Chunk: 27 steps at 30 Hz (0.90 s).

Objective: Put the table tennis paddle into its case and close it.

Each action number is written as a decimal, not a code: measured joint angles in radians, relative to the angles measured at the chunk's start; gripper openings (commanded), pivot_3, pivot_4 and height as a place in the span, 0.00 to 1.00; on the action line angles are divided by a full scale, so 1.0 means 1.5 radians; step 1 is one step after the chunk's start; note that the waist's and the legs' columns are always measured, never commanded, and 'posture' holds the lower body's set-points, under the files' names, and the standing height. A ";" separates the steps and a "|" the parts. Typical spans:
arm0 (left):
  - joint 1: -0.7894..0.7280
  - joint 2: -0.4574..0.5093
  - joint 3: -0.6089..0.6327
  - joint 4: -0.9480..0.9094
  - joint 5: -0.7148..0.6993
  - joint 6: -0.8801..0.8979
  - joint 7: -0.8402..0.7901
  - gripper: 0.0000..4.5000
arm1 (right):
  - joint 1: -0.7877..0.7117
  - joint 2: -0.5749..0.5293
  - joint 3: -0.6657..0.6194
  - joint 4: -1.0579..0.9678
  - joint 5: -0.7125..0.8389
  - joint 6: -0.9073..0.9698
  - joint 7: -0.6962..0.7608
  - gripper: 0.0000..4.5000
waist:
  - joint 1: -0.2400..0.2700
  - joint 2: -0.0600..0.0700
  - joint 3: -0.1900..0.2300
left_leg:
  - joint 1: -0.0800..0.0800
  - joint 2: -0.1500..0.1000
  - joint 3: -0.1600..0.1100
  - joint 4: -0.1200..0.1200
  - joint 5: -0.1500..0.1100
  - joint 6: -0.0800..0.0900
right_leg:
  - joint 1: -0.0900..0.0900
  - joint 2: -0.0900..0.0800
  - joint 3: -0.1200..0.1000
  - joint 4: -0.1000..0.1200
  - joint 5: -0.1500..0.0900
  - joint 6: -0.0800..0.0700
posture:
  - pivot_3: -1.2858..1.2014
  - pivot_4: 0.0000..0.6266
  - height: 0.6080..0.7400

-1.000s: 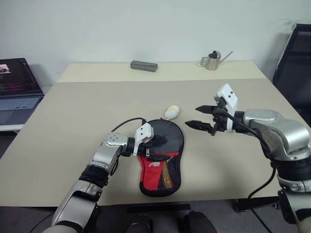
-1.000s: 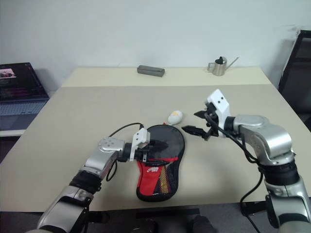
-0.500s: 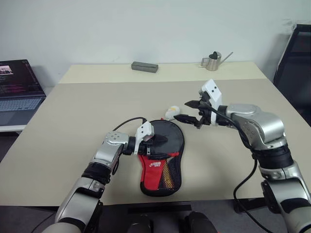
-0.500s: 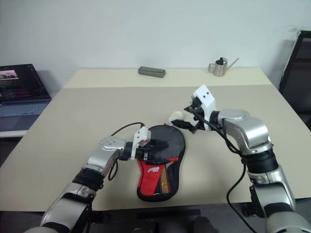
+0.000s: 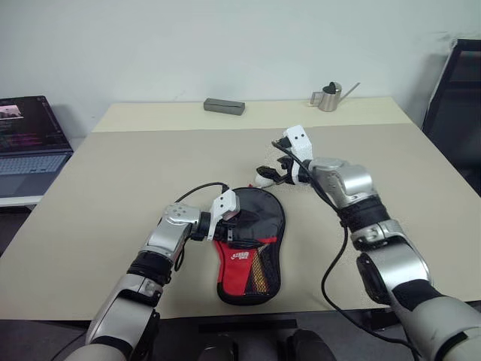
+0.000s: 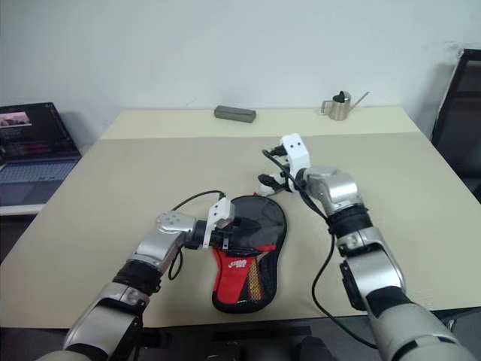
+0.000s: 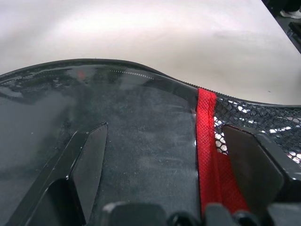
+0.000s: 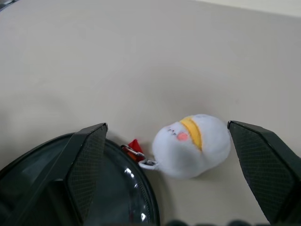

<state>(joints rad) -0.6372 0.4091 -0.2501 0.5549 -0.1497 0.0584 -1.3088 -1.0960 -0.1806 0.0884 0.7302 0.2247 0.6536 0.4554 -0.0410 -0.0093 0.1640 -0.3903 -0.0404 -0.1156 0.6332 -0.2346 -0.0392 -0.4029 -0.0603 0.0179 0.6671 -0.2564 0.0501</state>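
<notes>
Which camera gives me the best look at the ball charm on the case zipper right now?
The right wrist view: the ball charm lies large between the open right gripper fingers, its clip on the case edge visible. In the eye views it is a small white shape mostly hidden by that gripper.

I'm looking into an office or lab room: a wide beige laminate table [image 5: 135,165] against a plain white wall [image 5: 225,45], an open laptop [image 5: 26,139] on a side desk beyond its left edge, a black chair [image 5: 455,98] off its far right corner.
</notes>
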 measured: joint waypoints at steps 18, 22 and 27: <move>0.021 0.004 0.000 -0.024 0.003 0.004 0.000 0.93 | -0.098 0.088 -0.098 0.335 -0.033 -0.171 -0.075 1.00 | -0.009 0.000 -0.001 | 0.007 0.000 0.001 -0.003 0.000 0.000 | 0.006 0.000 0.001 -0.002 0.000 0.000 | 0.52 0.24 1.00; 0.024 0.004 0.000 -0.028 0.003 0.005 0.000 0.93 | -0.101 0.109 -0.098 0.347 -0.047 -0.185 -0.079 1.00 | -0.010 0.001 -0.001 | 0.007 0.000 0.001 -0.003 0.000 0.000 | 0.006 0.000 0.001 -0.002 0.000 0.000 | 0.52 0.24 1.00; 0.029 0.006 0.000 -0.038 0.003 0.011 0.003 0.94 | -0.101 0.119 -0.096 0.357 -0.065 -0.197 -0.080 0.91 | -0.010 0.001 -0.001 | 0.007 0.000 0.001 -0.003 0.000 0.000 | 0.006 0.000 0.001 -0.002 0.000 0.000 | 0.52 0.24 1.00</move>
<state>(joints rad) -0.5941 0.4180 -0.2501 0.4980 -0.1458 0.0753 -1.3041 -1.2479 -0.0018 -0.0559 1.2657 0.1268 0.3586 0.3353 -0.0567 -0.0085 0.1626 -0.3792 -0.0402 -0.1144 0.6281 -0.2349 -0.0390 -0.3935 -0.0602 0.0196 0.6641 -0.2568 0.0499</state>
